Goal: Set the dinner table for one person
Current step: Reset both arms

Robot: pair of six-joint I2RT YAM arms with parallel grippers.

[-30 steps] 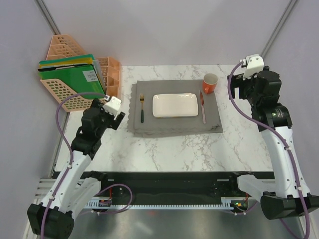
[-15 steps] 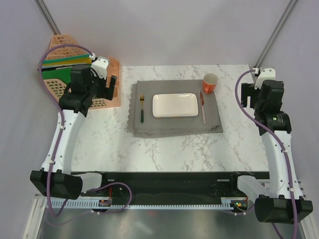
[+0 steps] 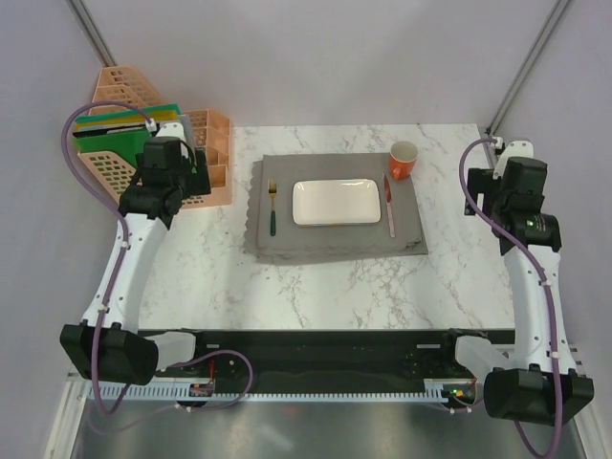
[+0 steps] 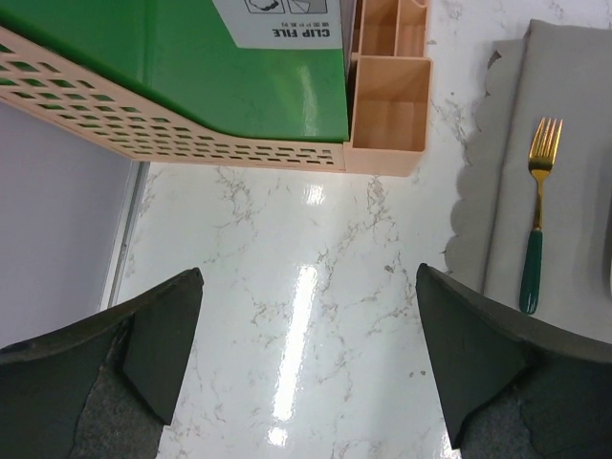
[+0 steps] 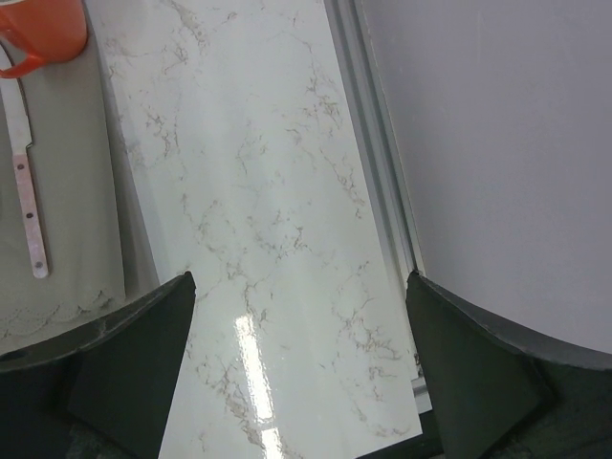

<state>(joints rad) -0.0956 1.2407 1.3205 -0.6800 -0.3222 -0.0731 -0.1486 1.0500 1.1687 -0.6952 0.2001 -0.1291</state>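
1. The counter [image 3: 325,287], white marble with grey veins, fills the middle of the workspace and carries everything else.
2. A peach file rack [image 3: 105,172] holding green files stands at the far left corner.
3. A grey scallop-edged placemat [image 3: 335,244] lies in the middle of the far half.
4. A white rectangular plate [image 3: 335,203] sits centred on the placemat.
5. A peach organiser [image 3: 212,153] stands against the rack's right side.
6. An orange mug [image 3: 404,161] stands at the placemat's far right corner.
7. A pink-handled knife [image 3: 390,210] lies just right of the plate, and a gold fork [image 3: 273,208] with a green handle lies just left of it, both on the placemat.
8. The left fingers [image 4: 158,344] are spread wide and empty above bare counter between rack and placemat. The right fingers [image 5: 134,354] are spread wide and empty above the counter's right edge.
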